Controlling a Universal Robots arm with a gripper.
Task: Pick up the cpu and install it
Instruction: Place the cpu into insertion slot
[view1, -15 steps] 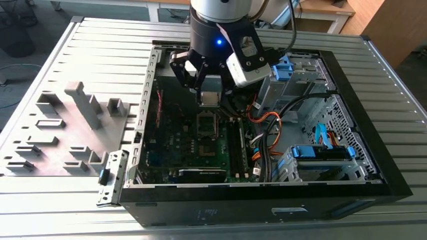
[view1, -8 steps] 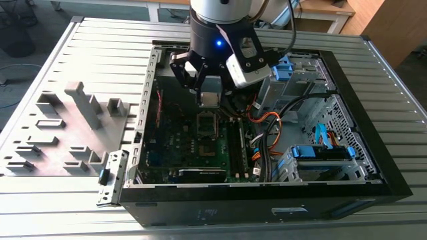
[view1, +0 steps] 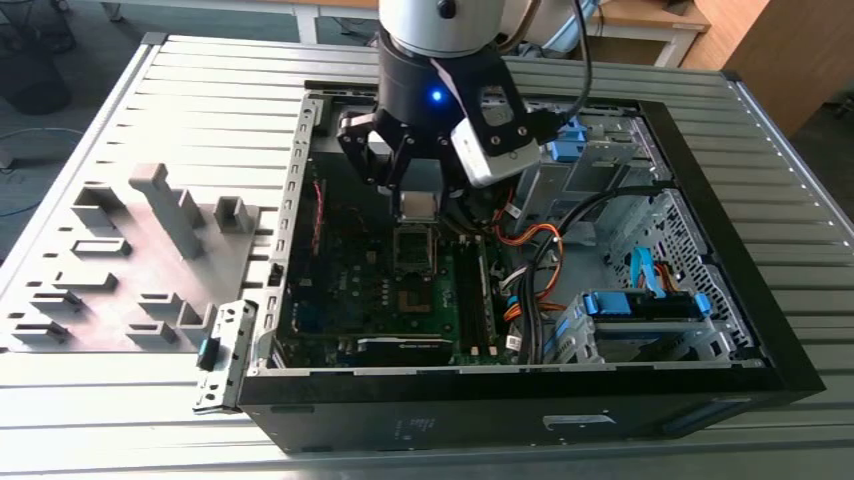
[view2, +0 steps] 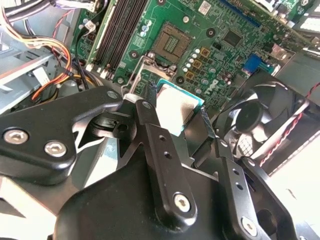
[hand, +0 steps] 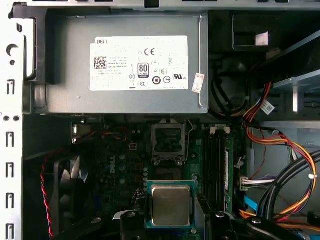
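- One black multi-link gripper (view2: 177, 114) is closest in both wrist views; its fingers (view2: 150, 117) are closed narrowly on two opposite edges of one chip.
- The cpu (hand: 171, 204), a small thin square with a pale silvery-grey flat top and a green rim, sits level between those fingers. It is held clear of the board and is not seated.
- Under it lies one green motherboard (hand: 125, 165).
- One silver metal socket frame with a dark centre (hand: 168, 139) is near the cpu, apart from it and unfilled.
- Long black memory slots (hand: 216, 160) run just beside the socket; I cannot tell their count.
- One round black fan (hand: 70, 185) with a twisted red-and-black lead sits on the socket's other side.
- One bundle of orange, yellow and red cables (hand: 280, 145) curves past the slots.
- One grey metal power-supply box (hand: 65, 65) with a large white label lies farthest.
- In the exterior view, one open black computer case (view1: 534, 400) rests on one slatted metal table (view1: 134, 440).
- One grey moulded fixture tray (view1: 120, 270) lies at the exterior view's left.
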